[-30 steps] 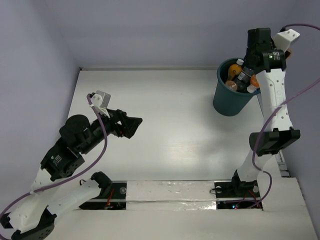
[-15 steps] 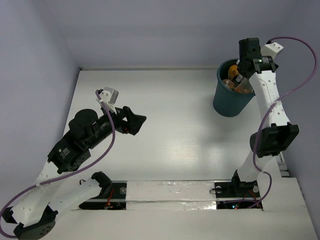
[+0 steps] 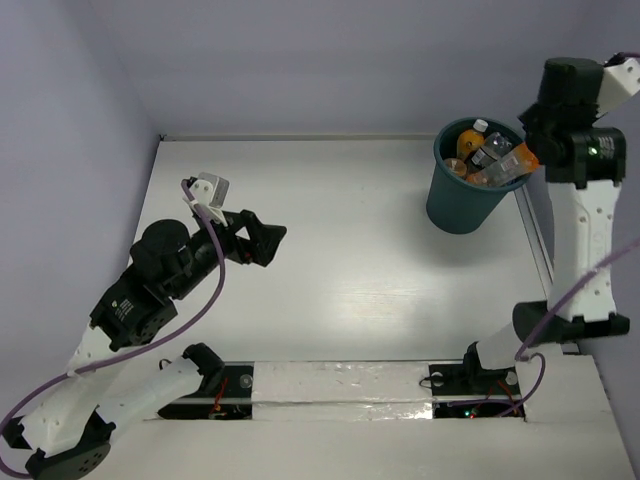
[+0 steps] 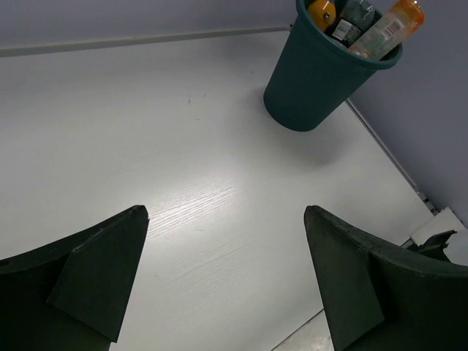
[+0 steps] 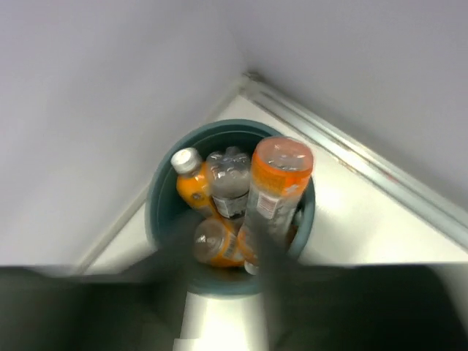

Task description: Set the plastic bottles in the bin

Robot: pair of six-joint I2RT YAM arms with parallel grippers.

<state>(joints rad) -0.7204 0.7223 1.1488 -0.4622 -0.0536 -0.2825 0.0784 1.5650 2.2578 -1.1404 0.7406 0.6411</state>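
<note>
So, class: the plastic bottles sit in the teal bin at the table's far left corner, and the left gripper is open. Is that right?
Not quite. The top external view shows the bin at the far right corner of the table, not left. The plastic bottles do sit in it, and the left gripper is open.

1 bin (image 3: 463,195) ahead of right jaws. 4 bottles (image 5: 276,183) showing inside: 3 orange, 1 clear. 2 grippers: left gripper (image 4: 227,274), right gripper (image 5: 219,256).

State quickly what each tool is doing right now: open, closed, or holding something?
Left tool: open, holding nothing.
Right tool: blurred, but its fingers look apart above the bin; open, empty.
</note>
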